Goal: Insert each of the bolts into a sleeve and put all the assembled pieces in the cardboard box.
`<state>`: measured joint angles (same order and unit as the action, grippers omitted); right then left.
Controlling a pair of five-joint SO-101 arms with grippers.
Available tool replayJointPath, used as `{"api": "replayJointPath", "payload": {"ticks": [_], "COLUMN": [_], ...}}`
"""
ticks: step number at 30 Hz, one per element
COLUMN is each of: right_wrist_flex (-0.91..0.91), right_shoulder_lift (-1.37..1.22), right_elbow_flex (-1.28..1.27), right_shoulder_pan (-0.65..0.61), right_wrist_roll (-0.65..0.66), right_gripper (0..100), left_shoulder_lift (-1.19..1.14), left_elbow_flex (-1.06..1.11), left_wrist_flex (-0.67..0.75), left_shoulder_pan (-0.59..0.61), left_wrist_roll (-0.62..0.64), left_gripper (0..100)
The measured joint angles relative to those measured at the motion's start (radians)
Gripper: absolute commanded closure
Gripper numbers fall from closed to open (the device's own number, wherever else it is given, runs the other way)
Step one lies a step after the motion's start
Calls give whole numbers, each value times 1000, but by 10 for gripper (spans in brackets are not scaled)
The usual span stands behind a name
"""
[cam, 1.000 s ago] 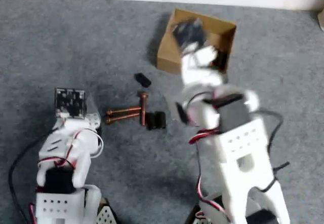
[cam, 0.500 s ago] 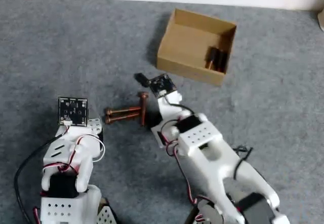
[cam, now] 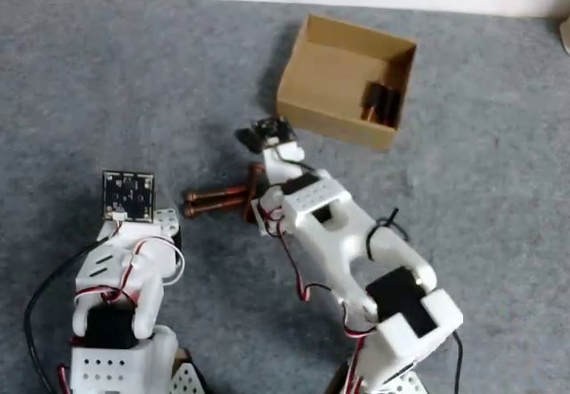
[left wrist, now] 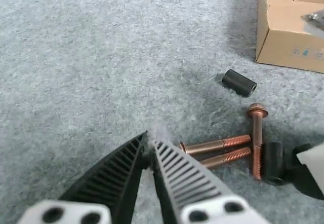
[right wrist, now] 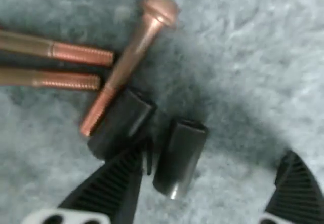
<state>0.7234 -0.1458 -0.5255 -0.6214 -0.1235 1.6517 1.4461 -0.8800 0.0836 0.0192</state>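
Over the grey carpet, just short of the cardboard box, the right gripper hangs with its jaws spread wide around a black sleeve, nothing yet held. The left gripper sits pinched closed and empty, near the two side-by-side bolts. Trouble looks likeliest at the near finger of the right gripper. Its tip lies just beside a second sleeve, which appears to lie against the threaded end of a third bolt. A squeeze from here could catch both sleeves, or shove the second one into that bolt and scatter the cluster. Being round, the targeted sleeve might also roll or tip out from between the pads as they meet. A third sleeve lies apart, toward the box, where assembled pieces already lie in one corner.
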Motion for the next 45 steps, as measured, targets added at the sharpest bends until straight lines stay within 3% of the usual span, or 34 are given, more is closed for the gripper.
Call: {"api": "replayJointPath", "payload": {"ticks": [5,16,22,27,31,35,39,45], "right_wrist_flex": [2,8,83,97,97,18,-64,-118], "right_shoulder_lift": [-48,-31,216,517,697,807,862,873], "right_elbow_flex": [32,41,-35,-207,-364,-534,-655,-666], "right_shoulder_pan": [5,15,11,98,201,255,282,285], "right_wrist_roll": [0,-2,-2,46,68,127,150,153], "right_gripper": [995,995,995,995,995,995,995,995], "left_shoulder_lift": [0,0,-68,-348,-681,-968,-1138,-1336], "left_elbow_flex": [0,0,9,-95,-270,-457,-522,-531], "left_wrist_flex": [0,0,89,138,140,152,224,350], "left_shoulder_pan": [0,0,2,-29,-198,-356,-471,-473], "left_wrist_roll": [0,0,0,-78,-215,-252,-276,-275], "left_gripper": [992,992,982,965,948,859,857,857]}}
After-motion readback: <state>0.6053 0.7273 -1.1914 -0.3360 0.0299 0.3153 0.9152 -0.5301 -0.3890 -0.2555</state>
